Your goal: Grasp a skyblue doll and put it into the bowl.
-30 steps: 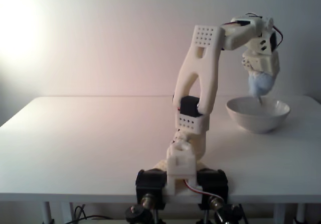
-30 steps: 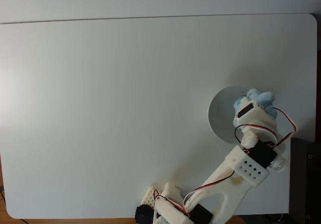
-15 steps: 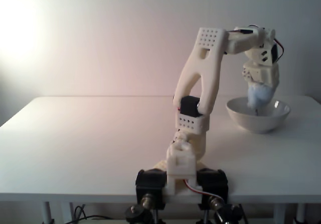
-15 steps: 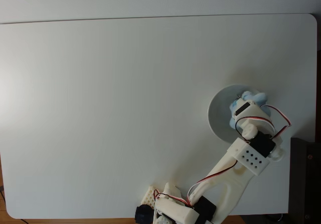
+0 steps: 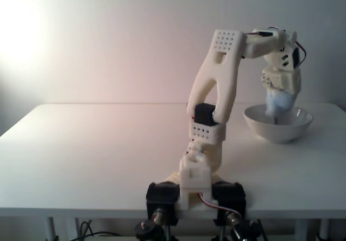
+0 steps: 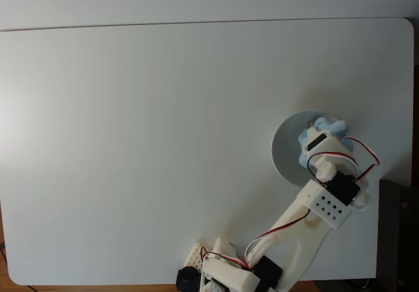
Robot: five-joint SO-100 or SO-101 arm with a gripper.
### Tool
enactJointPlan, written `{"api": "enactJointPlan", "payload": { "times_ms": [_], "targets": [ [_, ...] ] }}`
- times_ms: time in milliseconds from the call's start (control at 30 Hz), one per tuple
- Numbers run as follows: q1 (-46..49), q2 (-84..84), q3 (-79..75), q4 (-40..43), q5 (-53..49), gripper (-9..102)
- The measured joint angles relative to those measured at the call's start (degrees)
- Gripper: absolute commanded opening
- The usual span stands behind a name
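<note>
While the arm [image 5: 216,89] reaches over to the right side of the table [image 6: 131,141], its gripper [image 5: 279,108] points down into the bowl [image 5: 278,128] with the skyblue doll [image 5: 280,101] clamped between the fingers. Doll hangs at rim height in the side-on fixed view, lower part dipping just inside the bowl; can't tell if it touches the bottom.

Doll: soft, fuzzy plush, pale blue with whitish patches, lumpy rounded blob, clearly smaller than the bowl. In the top-down fixed view it [image 6: 321,129] pokes out from under the wrist as a fuzzy blue-white tuft, sitting over the right half of the bowl opening.

Bowl [image 6: 285,151]: round, wide, off-white, glossy like glazed ceramic, plain smooth rim, walls tapering to a narrow base. Stands on the table near the right edge, partly covered by the wrist from above.

Arm: white 3D-printed plastic, matte, boxy links with perforated grid panels at the joints, black servo blocks, red/black/white wires looped at the wrist [image 6: 340,174]. Base [image 5: 195,189] is clamped at the near table edge, with black clamp knobs visible below.

Table: flat, smooth white top, rounded corners, matte finish. Plain pale wall [image 5: 108,41] behind, with a bright glare patch at upper left in the side-on view.
</note>
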Motion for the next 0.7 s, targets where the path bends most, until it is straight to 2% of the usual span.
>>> {"api": "enactJointPlan", "payload": {
  "times_ms": [167, 300, 533, 700],
  "targets": [
    [0.0, 0.0, 0.0, -0.2, 0.0, 61],
    [0.0, 0.0, -0.1, -0.3, 0.0, 72],
    [0.0, 0.0, -0.1, -0.3, 0.0, 70],
    [0.0, 1.1, -2.2, -0.3, 0.0, 52]
  ]
}}
